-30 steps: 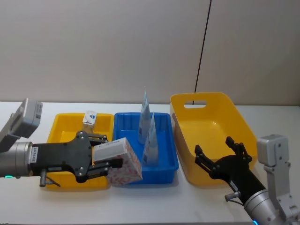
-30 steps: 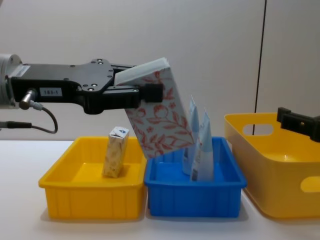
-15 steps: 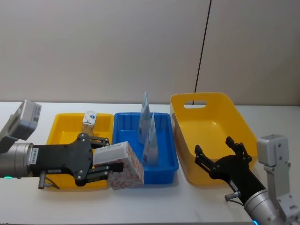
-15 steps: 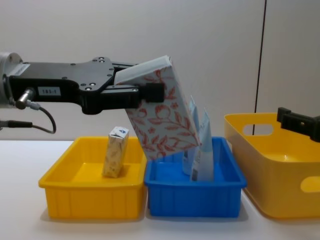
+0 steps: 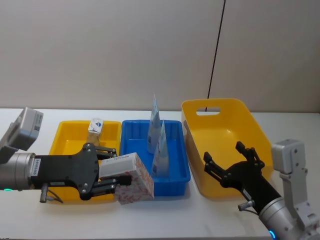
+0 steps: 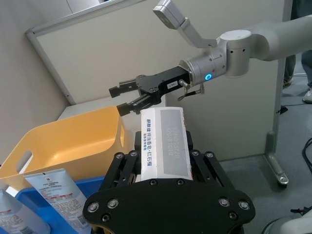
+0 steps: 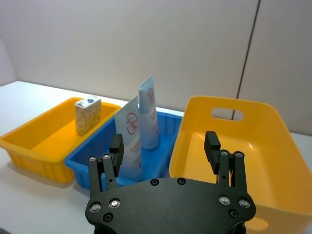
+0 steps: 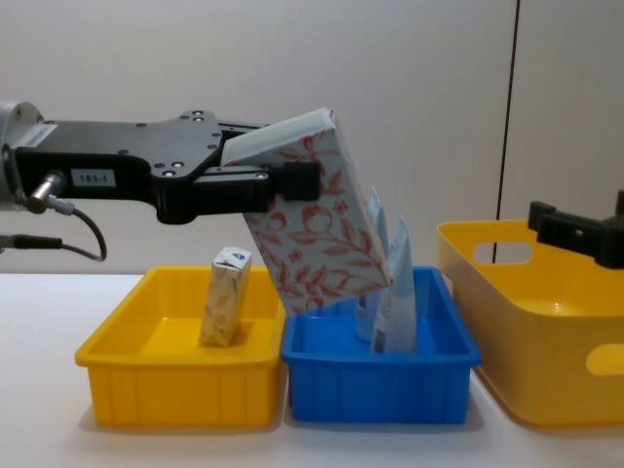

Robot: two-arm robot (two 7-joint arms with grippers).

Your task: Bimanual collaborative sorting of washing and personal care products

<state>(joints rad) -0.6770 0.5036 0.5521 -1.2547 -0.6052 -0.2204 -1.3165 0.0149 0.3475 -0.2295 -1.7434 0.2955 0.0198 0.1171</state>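
My left gripper (image 5: pixel 112 172) is shut on a white box with red leaf print (image 5: pixel 134 181), holding it tilted in the air in front of the seam between the yellow tray and the blue tray (image 5: pixel 176 176). From the chest the box's lower end covers part of the blue tray's back rim. Two pale-blue tubes (image 5: pixel 154 125) (image 5: pixel 161 152) stand upright in the blue tray. My right gripper (image 5: pixel 230 162) is open over the near wall of the big yellow bin (image 5: pixel 225 106), holding nothing. The left wrist view shows the box (image 6: pixel 163 141) between the fingers.
A small carton (image 5: pixel 96 126) stands at the back of the low yellow tray (image 5: pixel 64 142) on the left. The three containers sit side by side on the white table, and a bare strip of table runs along their front.
The left gripper has moved the box a little toward the table's front. The right gripper has shifted slightly left over the bin.
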